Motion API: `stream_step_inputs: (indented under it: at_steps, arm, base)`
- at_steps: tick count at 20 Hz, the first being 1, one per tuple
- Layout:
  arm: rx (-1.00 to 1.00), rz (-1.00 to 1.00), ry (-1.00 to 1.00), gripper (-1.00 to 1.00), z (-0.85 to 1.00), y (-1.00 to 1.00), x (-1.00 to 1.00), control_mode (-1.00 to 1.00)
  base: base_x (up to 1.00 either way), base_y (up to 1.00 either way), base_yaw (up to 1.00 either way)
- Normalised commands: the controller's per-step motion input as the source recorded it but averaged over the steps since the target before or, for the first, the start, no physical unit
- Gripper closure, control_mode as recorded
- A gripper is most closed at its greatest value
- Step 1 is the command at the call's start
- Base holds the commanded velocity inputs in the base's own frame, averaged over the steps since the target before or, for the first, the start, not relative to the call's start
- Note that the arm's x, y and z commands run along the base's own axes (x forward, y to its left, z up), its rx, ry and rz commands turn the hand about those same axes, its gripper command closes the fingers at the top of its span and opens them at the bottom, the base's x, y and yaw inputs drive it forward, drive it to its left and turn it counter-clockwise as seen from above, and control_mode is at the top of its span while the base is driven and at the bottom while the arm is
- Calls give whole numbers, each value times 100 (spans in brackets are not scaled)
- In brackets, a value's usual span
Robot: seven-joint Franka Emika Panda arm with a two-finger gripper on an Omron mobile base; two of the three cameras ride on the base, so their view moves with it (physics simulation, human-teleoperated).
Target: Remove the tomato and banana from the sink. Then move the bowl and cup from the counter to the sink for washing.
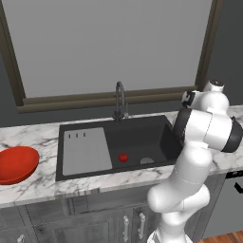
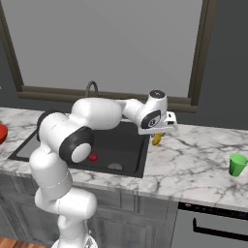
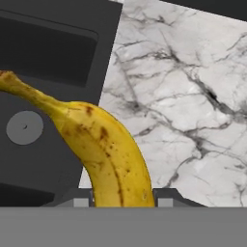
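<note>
My gripper [image 2: 158, 134] is shut on the banana [image 2: 156, 139], a yellow fruit with brown specks, and holds it above the sink's right rim where the black basin meets the counter [image 2: 193, 164]. In the hand view the banana [image 3: 108, 154] rises between my two fingertips [image 3: 166, 198], over the sink's edge [image 3: 48, 48] and the marble [image 3: 183, 111]. The small red tomato [image 1: 123, 157] [image 2: 92, 156] lies on the floor of the sink [image 1: 142, 137]. The red bowl [image 1: 16, 163] sits on the counter left of the sink. The green cup [image 2: 237, 164] stands upright far right on the counter.
A dark curved faucet [image 1: 119, 99] rises behind the basin. A grey ribbed drainboard [image 1: 85, 151] covers the sink's left part, and a drain hole [image 3: 24, 127] lies near the tomato. A window fills the wall behind. Grey cabinet fronts run below the counter.
</note>
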Motion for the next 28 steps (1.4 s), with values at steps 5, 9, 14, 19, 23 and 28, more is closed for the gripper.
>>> stream_step_inputs:
  at_steps: [5,9,14,19,23,28]
  arm:
    - [0,-3,0,100,-12,-23,0,-100]
    - [0,-3,0,100,-14,-17,1,-100]
    - [0,-3,3,100,-16,-17,5,-100]
    - [0,-3,11,100,-18,-16,8,-100]
    - [0,-2,12,100,-17,-12,8,-100]
    - [1,-1,5,100,-17,-8,5,-100]
  base:
    - [0,0,0]
    - [0,0,0]
    - [0,0,0]
    - [0,0,0]
    - [0,0,0]
    - [0,0,0]
